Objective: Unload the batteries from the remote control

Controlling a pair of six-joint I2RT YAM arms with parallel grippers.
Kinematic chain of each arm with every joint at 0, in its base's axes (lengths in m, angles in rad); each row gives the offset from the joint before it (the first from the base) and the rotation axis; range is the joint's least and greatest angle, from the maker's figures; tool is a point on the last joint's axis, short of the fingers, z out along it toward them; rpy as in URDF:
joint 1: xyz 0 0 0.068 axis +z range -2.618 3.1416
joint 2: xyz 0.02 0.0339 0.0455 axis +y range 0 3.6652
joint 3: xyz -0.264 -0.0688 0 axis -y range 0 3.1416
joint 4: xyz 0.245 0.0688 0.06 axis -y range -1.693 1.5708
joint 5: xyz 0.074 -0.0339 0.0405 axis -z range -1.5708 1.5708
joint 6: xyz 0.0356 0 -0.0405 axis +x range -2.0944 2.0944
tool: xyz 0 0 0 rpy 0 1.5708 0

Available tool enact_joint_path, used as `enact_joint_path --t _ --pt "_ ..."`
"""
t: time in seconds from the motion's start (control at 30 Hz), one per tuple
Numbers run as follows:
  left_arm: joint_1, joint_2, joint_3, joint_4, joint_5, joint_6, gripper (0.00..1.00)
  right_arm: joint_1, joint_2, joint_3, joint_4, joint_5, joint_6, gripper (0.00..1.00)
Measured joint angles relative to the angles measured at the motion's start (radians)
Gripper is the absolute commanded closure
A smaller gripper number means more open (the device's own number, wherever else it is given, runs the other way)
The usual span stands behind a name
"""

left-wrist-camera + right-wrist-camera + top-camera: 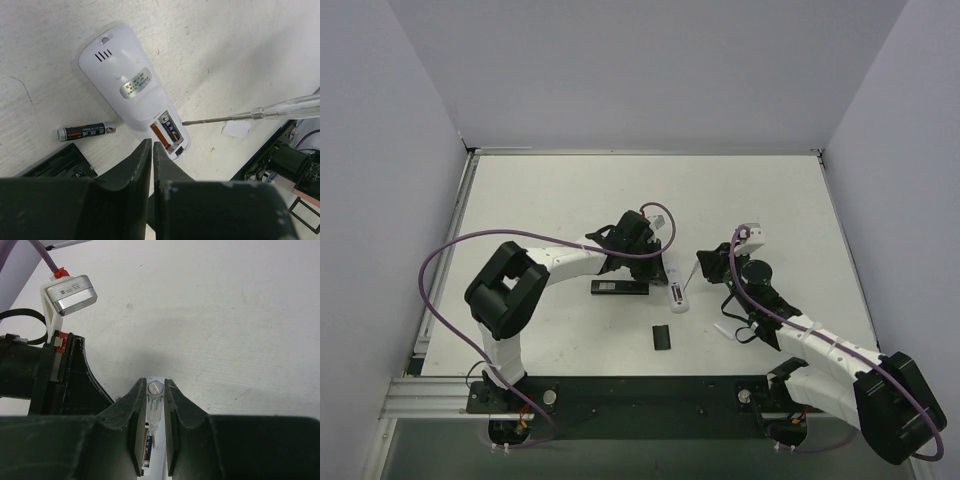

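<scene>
A white remote [125, 85] lies back up on the table, its battery bay open. One dark battery [170, 129] sits in the bay beside an orange strip. The other battery [86, 132] lies loose on the table left of the remote. My left gripper [152, 144] is shut and empty, with its tips just at the bay end of the remote. My right gripper [155, 382] is shut on a clear-handled screwdriver [260, 112], whose metal tip points at the bay from the right. In the top view the white remote [675, 290] lies between both grippers.
A black remote [620, 288] lies left of the white one, close under my left gripper [658, 262]. A flat black cover [662, 338] lies nearer the front. A small white piece [236, 129] lies under the screwdriver shaft. My right gripper [708, 262] is close on the right.
</scene>
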Motion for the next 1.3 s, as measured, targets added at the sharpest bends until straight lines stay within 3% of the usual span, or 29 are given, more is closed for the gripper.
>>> enact_joint_path --t 0.7,1.07,1.3 --pt "0.000 0.063 0.000 0.044 0.026 -0.007 0.84 0.019 0.050 -0.015 0.084 -0.027 -0.030 1.00" --pt "0.000 0.065 0.000 0.046 0.027 -0.007 0.84 0.153 0.055 -0.017 0.124 0.061 -0.192 1.00" --pt "0.000 0.066 0.000 0.047 0.028 -0.007 0.84 0.237 0.053 -0.094 0.244 0.155 -0.237 1.00"
